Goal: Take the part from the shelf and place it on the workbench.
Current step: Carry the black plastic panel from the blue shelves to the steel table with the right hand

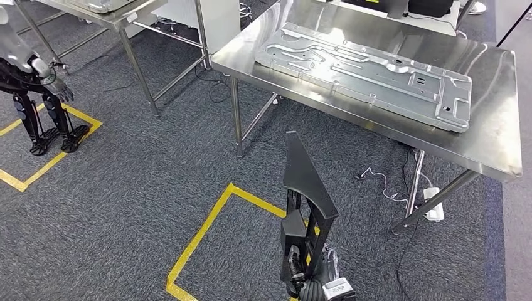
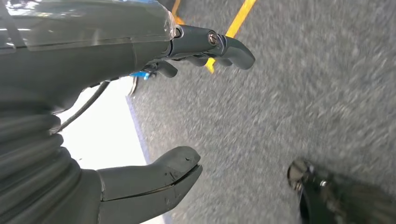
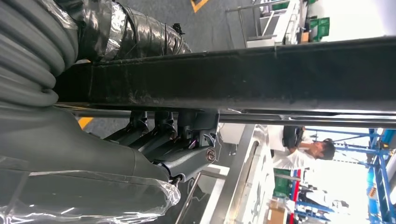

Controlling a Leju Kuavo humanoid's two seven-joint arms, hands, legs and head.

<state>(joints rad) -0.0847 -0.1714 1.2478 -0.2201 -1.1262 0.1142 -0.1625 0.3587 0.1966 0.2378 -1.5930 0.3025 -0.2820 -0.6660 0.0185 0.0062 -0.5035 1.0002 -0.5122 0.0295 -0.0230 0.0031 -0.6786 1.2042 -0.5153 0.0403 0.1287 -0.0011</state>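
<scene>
Head view: no readable brand, label or writing anywhere. Black part (image 1: 305, 182), a long flat wedge-shaped piece, stands upright low in the middle, clear of the surface (image 1: 495, 147), gripped at its lower end by the right hand (image 1: 300, 266), fingers wrapped around the part's lower bracket. Ahead and to the right of that hand, the steel surface carries a large stamped metal panel (image 1: 370, 72) lying flat. Yellow floor tape (image 1: 204, 232) just to the left of the hand, on grey carpet. Far to the left, another humanoid robot (image 1: 34, 88) standing inside a second taped square, beside a further steel table (image 1: 116, 19).

Left wrist view: left hand (image 2: 177, 107) hanging over the carpet, holding nothing, thumb (image 2: 154, 184) well apart from the dark fingers (image 2: 210, 44), which are only lightly curled. Yellow tape beyond the fingertips. No writing legible; picture somewhat blurred.

Right wrist view: right hand (image 3: 168, 140) clasped on the part (image 3: 233, 79), a dark bar running straight across, fingers (image 3: 149, 133) hooked against its edge. Beyond the hand, a steel table edge, and a person (image 3: 306, 151) in a white top in the background. No label readable on part or hand.
</scene>
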